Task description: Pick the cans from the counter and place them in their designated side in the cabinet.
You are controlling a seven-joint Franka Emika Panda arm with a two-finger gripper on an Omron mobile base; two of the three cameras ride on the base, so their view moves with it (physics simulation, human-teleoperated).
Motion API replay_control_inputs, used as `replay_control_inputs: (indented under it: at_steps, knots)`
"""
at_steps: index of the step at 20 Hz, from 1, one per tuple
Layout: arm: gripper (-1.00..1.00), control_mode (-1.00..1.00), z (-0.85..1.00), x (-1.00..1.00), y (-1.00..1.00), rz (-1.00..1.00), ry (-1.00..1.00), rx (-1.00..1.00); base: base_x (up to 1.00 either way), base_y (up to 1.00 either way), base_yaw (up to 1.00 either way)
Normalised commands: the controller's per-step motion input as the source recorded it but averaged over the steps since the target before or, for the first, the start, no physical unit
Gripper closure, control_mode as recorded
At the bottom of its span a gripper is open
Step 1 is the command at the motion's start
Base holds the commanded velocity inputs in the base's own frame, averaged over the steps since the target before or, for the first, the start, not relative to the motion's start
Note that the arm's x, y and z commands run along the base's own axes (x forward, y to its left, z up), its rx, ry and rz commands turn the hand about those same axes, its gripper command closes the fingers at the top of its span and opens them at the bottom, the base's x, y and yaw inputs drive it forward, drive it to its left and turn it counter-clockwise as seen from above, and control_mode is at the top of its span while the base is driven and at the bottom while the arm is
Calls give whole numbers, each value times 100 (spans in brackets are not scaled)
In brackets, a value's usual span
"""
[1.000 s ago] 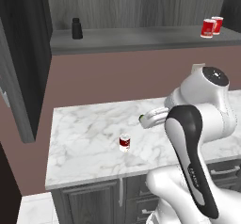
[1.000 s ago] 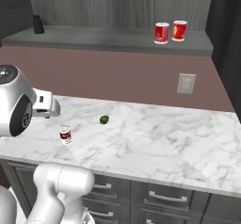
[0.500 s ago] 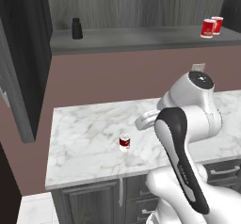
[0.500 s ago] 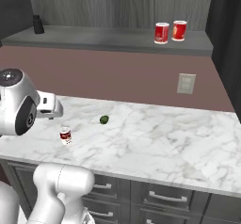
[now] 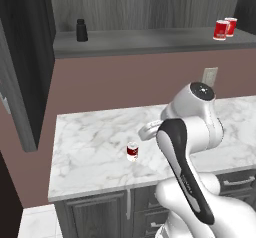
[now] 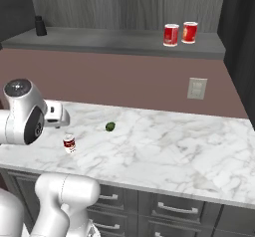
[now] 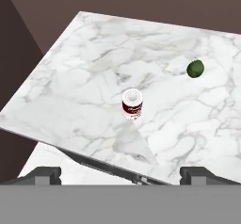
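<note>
Dark grey cabinet (image 6: 119, 2) holds two cans (image 6: 171, 35); jaws spread, empty.

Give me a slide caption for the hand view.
Open hand looks down at a dark red can upright on the marble counter, a green ball nearby.

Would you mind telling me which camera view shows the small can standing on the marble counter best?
The hand view: the dark red can stands upright mid-frame, silvery top and white band clear. The left base view shows it small, beside the arm; the right base view shows it small, near the counter's front edge.
</note>
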Motion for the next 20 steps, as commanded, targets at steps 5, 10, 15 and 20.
replay_control_inputs:
  at_steps: [5,10,15,20]
  knots:
    - [-100,-100,-23,21,8,0,0,0,0,0,0]
    - [-100,-100,-23,12,1,0,0,0,0,0,0]
    - [-100,-100,-30,20,0,0,0,-1,0,0,0]
    - [-100,-100,-24,24,3,0,0,0,0,0,0]
